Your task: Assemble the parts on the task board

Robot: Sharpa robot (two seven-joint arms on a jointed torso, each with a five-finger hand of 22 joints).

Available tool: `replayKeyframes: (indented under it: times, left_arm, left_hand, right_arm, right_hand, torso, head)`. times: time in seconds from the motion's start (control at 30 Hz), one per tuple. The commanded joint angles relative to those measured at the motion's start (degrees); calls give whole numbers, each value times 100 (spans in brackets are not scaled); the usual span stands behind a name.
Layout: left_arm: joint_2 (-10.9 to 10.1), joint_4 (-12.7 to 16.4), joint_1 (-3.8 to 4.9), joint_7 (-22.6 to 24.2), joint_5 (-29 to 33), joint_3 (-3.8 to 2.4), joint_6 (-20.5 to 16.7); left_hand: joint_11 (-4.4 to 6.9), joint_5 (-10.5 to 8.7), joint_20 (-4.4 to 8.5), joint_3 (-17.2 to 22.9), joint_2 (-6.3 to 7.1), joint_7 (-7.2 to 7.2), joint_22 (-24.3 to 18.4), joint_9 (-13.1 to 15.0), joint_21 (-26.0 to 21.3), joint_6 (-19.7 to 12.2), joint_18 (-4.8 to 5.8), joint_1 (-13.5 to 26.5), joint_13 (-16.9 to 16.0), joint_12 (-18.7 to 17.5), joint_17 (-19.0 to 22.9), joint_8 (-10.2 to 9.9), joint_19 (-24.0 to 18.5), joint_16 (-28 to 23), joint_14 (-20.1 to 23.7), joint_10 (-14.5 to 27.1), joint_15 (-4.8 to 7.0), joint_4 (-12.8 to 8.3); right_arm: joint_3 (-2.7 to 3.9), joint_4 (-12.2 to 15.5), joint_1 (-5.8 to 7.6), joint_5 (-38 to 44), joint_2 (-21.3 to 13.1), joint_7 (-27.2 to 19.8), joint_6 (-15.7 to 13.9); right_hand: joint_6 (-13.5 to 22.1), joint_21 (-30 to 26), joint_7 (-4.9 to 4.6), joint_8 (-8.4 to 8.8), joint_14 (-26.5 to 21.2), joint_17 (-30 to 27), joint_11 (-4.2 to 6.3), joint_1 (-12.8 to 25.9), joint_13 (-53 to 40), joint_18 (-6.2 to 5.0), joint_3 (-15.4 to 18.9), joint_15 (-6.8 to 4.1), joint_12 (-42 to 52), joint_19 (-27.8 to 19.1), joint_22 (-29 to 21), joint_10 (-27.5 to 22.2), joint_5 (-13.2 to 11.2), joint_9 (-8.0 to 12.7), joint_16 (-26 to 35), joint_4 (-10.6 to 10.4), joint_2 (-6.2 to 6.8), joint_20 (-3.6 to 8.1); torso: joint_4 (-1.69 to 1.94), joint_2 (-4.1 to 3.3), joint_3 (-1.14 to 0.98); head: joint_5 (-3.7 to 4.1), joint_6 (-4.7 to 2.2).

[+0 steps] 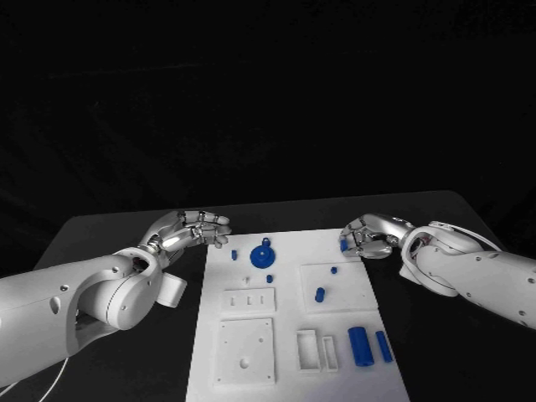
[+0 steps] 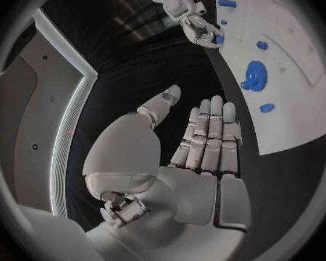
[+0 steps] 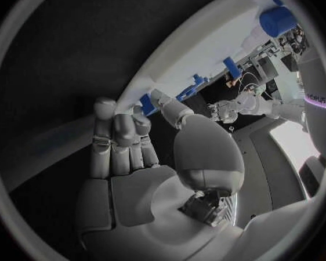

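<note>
Task board [image 1: 295, 335] lies on the worktop [image 1: 123, 234]; right robot hand [image 1: 367, 236] seemingly pinches a small blue part [image 3: 146, 104] at its far-right corner; left robot hand [image 1: 191, 230] hovers empty, fingers apart.

Dim scene, black table [image 1: 123, 230] and backdrop swallowing detail, white task board [image 1: 295, 335] brightest and slightly glaring, soft sheen on silver fingers [image 2: 206, 133], wrist views fisheye-bent, dark vignetted rims

Blue gear [image 1: 263, 254] stands between hands; board centre [image 1: 286, 322] open.
</note>
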State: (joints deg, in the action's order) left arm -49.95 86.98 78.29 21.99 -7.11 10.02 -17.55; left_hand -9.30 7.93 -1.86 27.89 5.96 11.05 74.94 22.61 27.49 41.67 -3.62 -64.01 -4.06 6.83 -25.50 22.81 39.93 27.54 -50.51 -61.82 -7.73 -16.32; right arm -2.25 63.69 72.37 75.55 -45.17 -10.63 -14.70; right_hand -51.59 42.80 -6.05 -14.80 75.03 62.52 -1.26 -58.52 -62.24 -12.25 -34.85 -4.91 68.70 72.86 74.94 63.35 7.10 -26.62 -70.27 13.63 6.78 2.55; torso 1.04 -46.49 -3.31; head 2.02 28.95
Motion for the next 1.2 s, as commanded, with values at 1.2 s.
replayKeyframes:
  times: [1.2]
  left_arm:
    - [12, -10, 5, -169, -59, -4, 394]
  left_hand:
    - [196, -23, 116, -11, -215, -102, 86, 27, 101, 277, -70, 234, -84, 186, -133, 200, 208, 197, -341, -419, 155, 71]
  right_arm:
    - [-1, 363, -10, 280, -24, 438, -444]
  right_hand:
    - [-758, 47, 87, -362, 35, 77, 244, -124, 2, -275, -686, -246, 13, 97, 112, 54, -430, -180, 6, -139, -67, 52]
  torso:
    - [-11, 13, 4]
  head:
    - [-8, -23]
